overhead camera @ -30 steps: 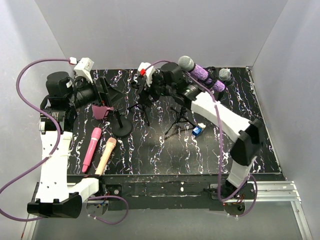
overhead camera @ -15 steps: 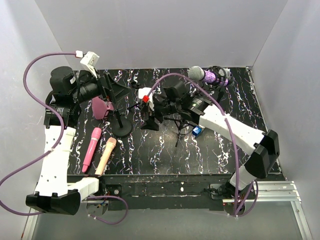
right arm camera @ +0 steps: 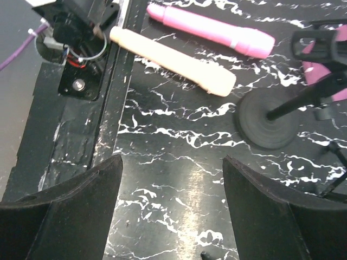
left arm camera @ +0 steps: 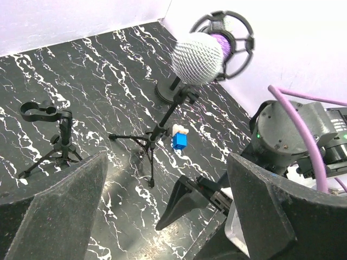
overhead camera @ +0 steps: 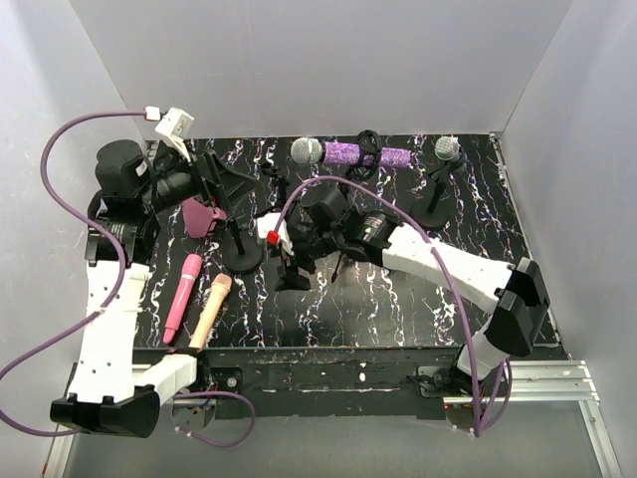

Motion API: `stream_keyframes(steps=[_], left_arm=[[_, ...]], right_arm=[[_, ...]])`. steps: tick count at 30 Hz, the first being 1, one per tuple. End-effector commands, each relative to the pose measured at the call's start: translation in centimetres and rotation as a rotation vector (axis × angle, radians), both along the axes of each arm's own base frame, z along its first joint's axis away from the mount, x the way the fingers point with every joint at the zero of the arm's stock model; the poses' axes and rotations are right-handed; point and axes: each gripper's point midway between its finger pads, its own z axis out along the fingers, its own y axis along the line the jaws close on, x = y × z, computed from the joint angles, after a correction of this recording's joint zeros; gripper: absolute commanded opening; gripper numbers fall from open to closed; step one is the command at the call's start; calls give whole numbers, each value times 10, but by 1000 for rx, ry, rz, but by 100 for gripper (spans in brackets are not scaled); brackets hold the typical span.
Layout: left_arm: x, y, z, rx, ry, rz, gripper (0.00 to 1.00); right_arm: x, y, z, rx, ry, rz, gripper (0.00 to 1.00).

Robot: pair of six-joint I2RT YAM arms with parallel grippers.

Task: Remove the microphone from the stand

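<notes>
"Two pairs of fingers, both bare. What could go wrong from here?" (Desk)

"At lower left, the loose pink microphone (overhead camera: 182,297) and beige microphone (overhead camera: 210,311) could draw a wrong pick. At upper centre, the purple microphone (overhead camera: 348,154) lies level in the clip of its tripod stand (left arm camera: 154,132). That stand looks light and top-heavy, so a sideways tug or a brush from the right arm might topple it." (Photographer)

"And the arms?" (Desk)

"At frame left, the left arm rears high with its wrist aimed across the worktop (overhead camera: 398,309). The left fingers (left arm camera: 59,200) are spread wide, gripping nothing. From the right, the other arm stretches leftward and low to centre frame. The right fingers (right arm camera: 65,200) are equally wide and empty, pointing at a slant. Both are well apart from the purple microphone." (Photographer)
</notes>
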Motion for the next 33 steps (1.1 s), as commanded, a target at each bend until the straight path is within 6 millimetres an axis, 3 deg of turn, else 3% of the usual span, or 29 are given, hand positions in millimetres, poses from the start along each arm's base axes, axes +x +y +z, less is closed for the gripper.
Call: stream_keyframes(steps=[1,6,10,14,23,28,33], left_arm=[[-10,1,5,9,-46,3,91],[-15,-1,3,7,-46,-17,91],[-24,-6,1,6,-55,-77,92],[-24,-15,2,-41,-92,-139,93],[-6,-46,19,1,-205,-317,97],[2,-78,2,102,-173,-431,96],[15,-107,-12,127,-207,-484,96]], right_arm=[[-14,-5,13,25,-43,32,81],[-20,-9,15,21,-50,46,80],[-32,-21,33,19,-59,90,81],[-49,-46,79,53,-88,96,87],[-71,-139,166,240,-343,-29,91],[-43,-167,214,294,-416,-227,91],[8,-180,227,268,-481,-385,93]])
